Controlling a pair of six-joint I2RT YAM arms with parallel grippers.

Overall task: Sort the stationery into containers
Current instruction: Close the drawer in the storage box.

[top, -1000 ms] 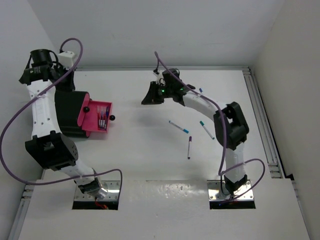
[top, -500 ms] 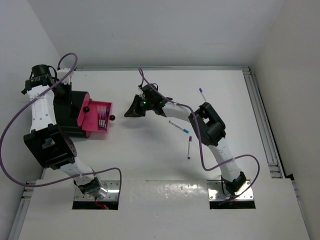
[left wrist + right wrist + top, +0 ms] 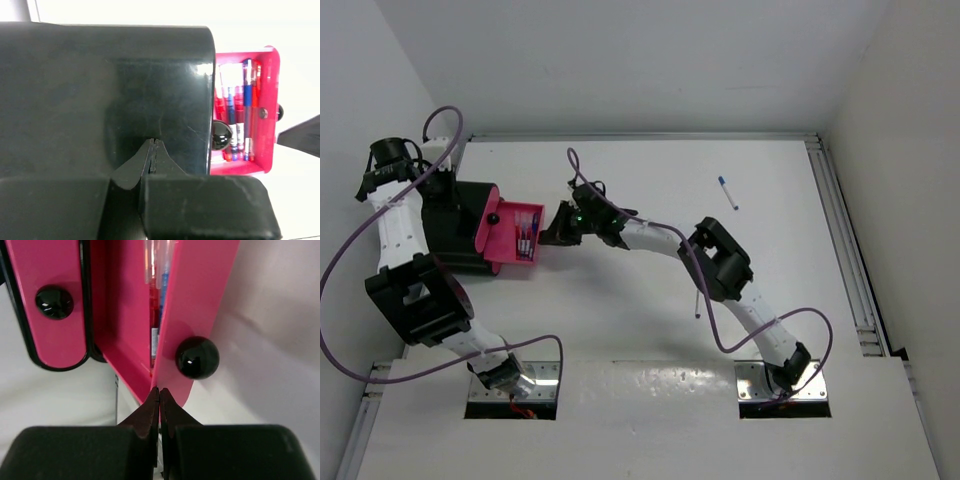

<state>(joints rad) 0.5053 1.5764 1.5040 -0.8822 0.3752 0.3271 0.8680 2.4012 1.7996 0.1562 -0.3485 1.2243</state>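
One tray [image 3: 195, 290] beside right gripper [image 3: 159, 391]

Top camera sits high above and behind the robot, looking down on the whole table [image 3: 640, 190], near edge at 6 o'clock. Left wrist camera hangs close over the black box [image 3: 100, 90], with the pink tray [image 3: 270, 100] at 3 o'clock. Right wrist camera is nearer yet, tight against the tray's wall, seemingly its 3 o'clock side from above. All three views share that tray.
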